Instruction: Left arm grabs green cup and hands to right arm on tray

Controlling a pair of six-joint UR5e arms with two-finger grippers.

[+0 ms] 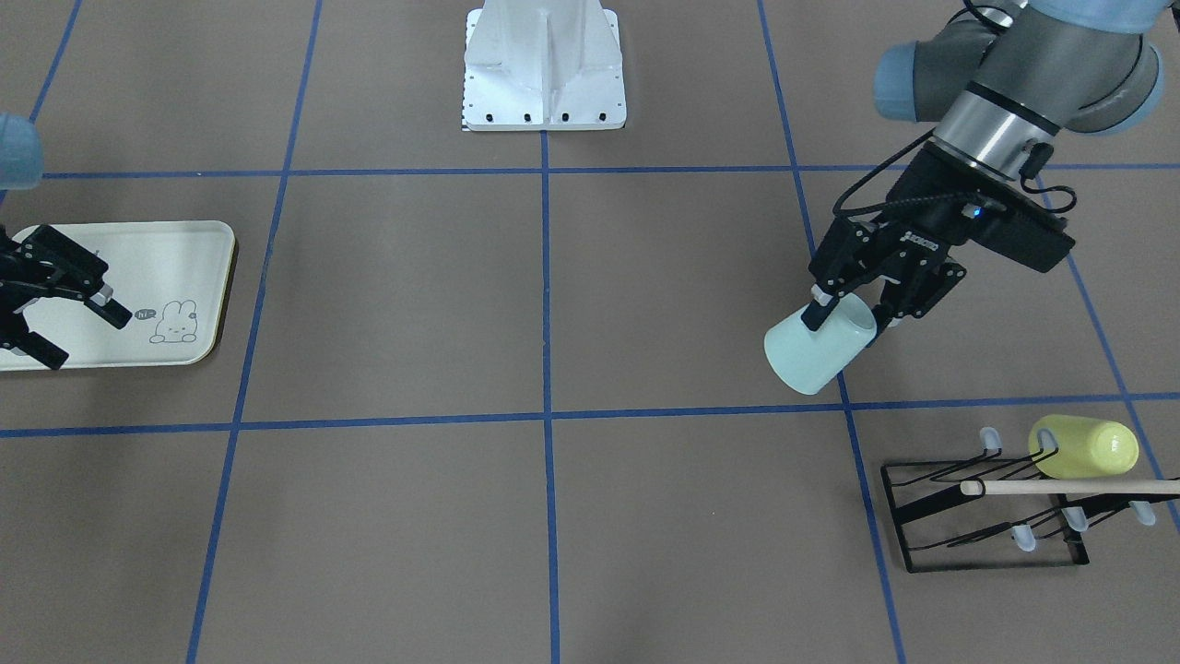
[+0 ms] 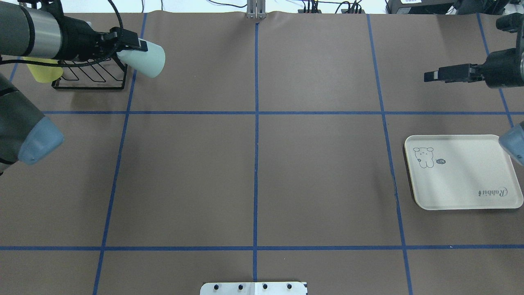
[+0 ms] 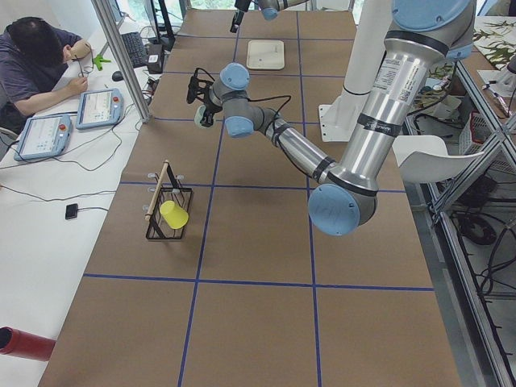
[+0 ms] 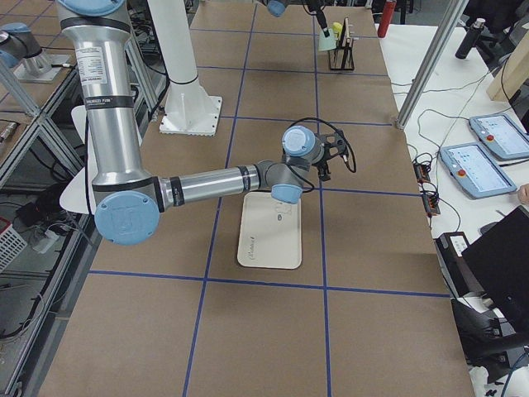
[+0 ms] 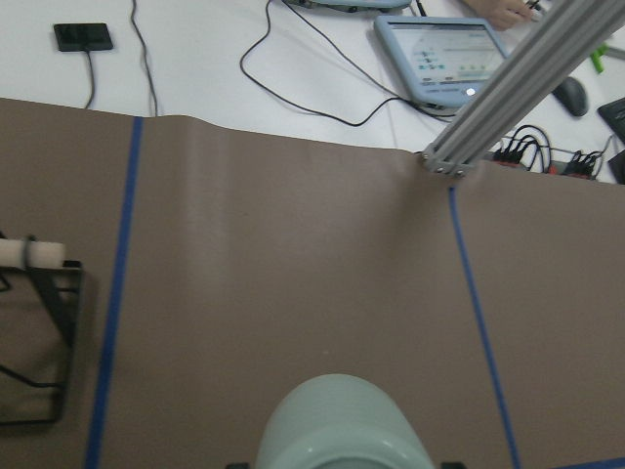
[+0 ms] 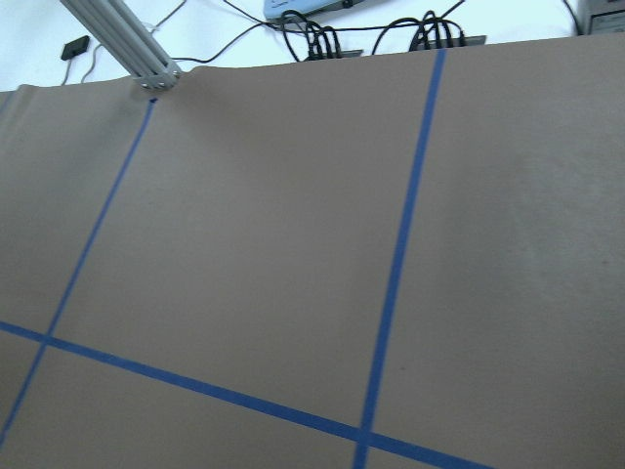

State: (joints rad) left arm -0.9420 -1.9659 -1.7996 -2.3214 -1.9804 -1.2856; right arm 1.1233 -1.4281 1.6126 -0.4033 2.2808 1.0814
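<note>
My left gripper (image 1: 850,316) is shut on the pale mint-green cup (image 1: 816,355) and holds it by its narrower end, tilted in the air above the table. The cup also shows in the overhead view (image 2: 147,60), just right of the rack, and at the bottom of the left wrist view (image 5: 342,425). The cream tray (image 2: 462,176) with the bunny drawing lies flat and empty on the table's far right side. My right gripper (image 1: 83,339) is open and empty above the tray (image 1: 166,267). In the overhead view my right gripper (image 2: 432,76) is seen side-on.
A black wire rack (image 1: 986,516) with a wooden rod holds a brighter yellow-green cup (image 1: 1088,447) close to the left gripper. The white robot base (image 1: 544,69) stands at the table's middle edge. An operator (image 3: 32,64) sits at a side desk.
</note>
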